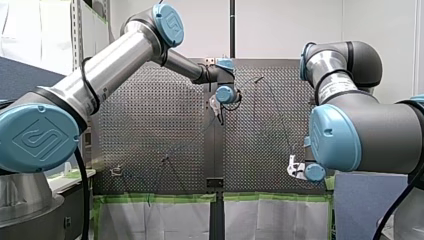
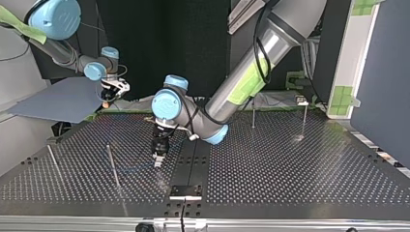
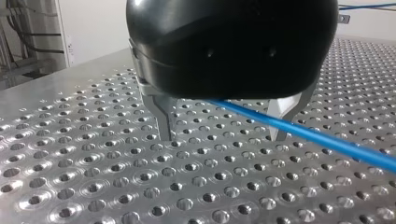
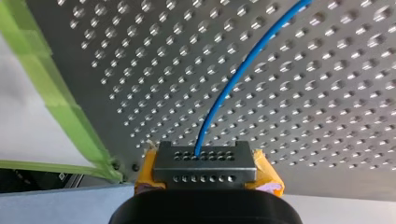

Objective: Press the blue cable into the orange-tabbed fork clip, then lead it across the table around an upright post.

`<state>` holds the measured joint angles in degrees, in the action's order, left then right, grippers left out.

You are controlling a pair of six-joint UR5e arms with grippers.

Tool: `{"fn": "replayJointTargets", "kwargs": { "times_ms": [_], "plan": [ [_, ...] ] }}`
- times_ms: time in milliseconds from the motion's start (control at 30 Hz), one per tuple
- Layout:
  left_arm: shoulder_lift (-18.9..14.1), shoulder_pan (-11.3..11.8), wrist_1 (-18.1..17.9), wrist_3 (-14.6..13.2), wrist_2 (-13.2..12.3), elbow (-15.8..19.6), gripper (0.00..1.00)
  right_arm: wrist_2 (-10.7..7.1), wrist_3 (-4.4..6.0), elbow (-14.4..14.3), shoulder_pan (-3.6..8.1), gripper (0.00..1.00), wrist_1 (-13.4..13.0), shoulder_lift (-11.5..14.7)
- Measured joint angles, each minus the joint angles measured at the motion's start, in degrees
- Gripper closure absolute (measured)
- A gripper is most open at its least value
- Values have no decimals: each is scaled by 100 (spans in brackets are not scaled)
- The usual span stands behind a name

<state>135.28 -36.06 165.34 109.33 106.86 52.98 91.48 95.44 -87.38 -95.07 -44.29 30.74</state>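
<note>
My right end effector (image 4: 204, 158) gripped the blue cable (image 4: 233, 79); my left end effector (image 3: 222, 137) straddled it.
The cable, thin, smooth and bright, emerged from the right one's closed, yellow-padded tips and curved away in a long arc over the perforated counter (image 4: 327, 116). At the left one it slanted straight, just above the counter, between metal fingers (image 3: 163, 123) spread wide and clamping nothing.

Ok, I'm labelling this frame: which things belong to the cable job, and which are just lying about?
Job: blue cable; my left gripper, open astride it; my right gripper, shut on it; upright post.
Lying about: green tape; blue-grey sheet.
</note>
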Motion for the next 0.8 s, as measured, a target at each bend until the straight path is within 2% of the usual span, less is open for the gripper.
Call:
{"fn": "replayJointTargets", "kwargs": {
  "times_ms": [167, 433, 800],
  "plan": [
    [-1, 0, 48, -30, 45, 0, 0, -1, -8, 35, 35, 100, -71, -237],
    [-4, -6, 191, -109, 74, 0, 0, -41, -6, 229, 163, 100, -209, -621],
    [-2, -22, 458, -254, 144, 0, 0, -83, 3, 339, 223, 100, -240, -1168]
  ]
}}
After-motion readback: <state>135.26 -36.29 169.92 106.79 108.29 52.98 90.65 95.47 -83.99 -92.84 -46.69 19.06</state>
